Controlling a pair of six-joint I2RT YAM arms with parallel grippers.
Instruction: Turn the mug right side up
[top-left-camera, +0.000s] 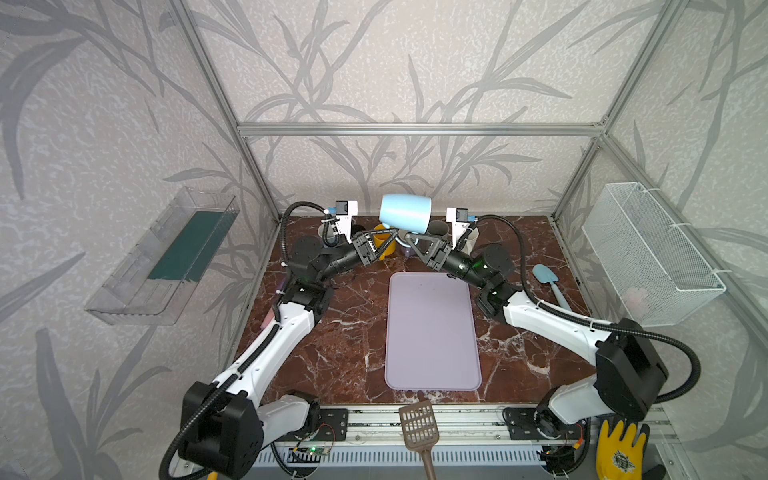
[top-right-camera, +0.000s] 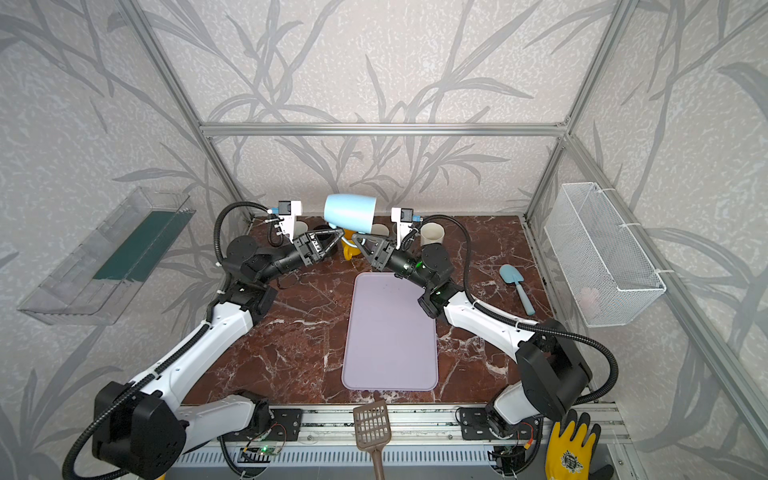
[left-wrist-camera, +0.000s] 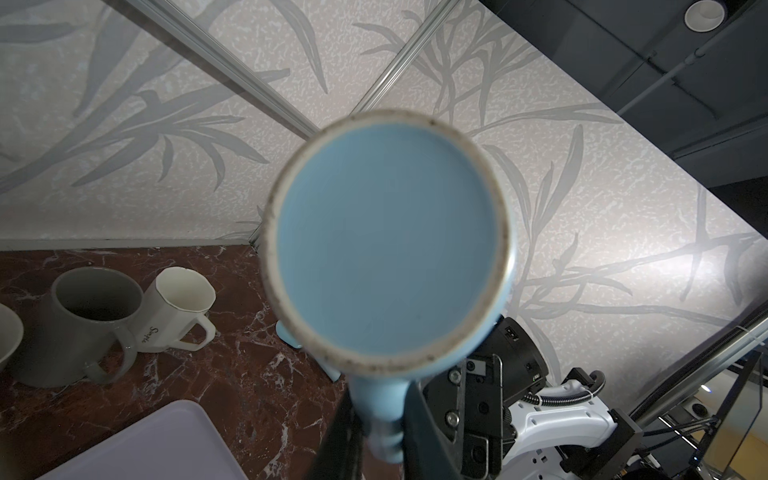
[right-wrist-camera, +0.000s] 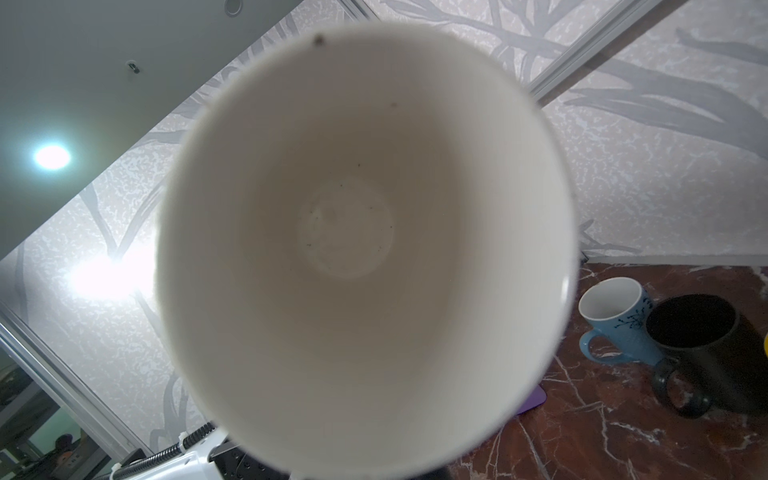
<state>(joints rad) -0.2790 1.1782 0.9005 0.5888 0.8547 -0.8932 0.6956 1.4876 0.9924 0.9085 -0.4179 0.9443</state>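
Observation:
A light blue mug (top-left-camera: 405, 214) (top-right-camera: 351, 212) hangs on its side above the back of the table, base toward the left arm, mouth toward the right arm. The left wrist view looks at its blue base (left-wrist-camera: 386, 241); the handle (left-wrist-camera: 380, 407) hangs down between the fingers of my left gripper (left-wrist-camera: 380, 436) (top-left-camera: 391, 236), which are opening. The right wrist view looks straight into its white inside (right-wrist-camera: 365, 232). My right gripper (top-left-camera: 406, 238) (top-right-camera: 355, 237) is shut at the mug's underside by the handle; the mug's wall hides its fingertips there.
Upright mugs stand along the back: yellow (top-left-camera: 384, 245), grey (left-wrist-camera: 89, 320), white (left-wrist-camera: 178, 303), blue patterned (right-wrist-camera: 619, 320), black (right-wrist-camera: 706, 345). A lilac mat (top-left-camera: 432, 332) lies mid-table, a blue scoop (top-left-camera: 548, 282) to its right, a brown slotted spatula (top-left-camera: 419, 428) and yellow glove (top-left-camera: 619, 449) in front.

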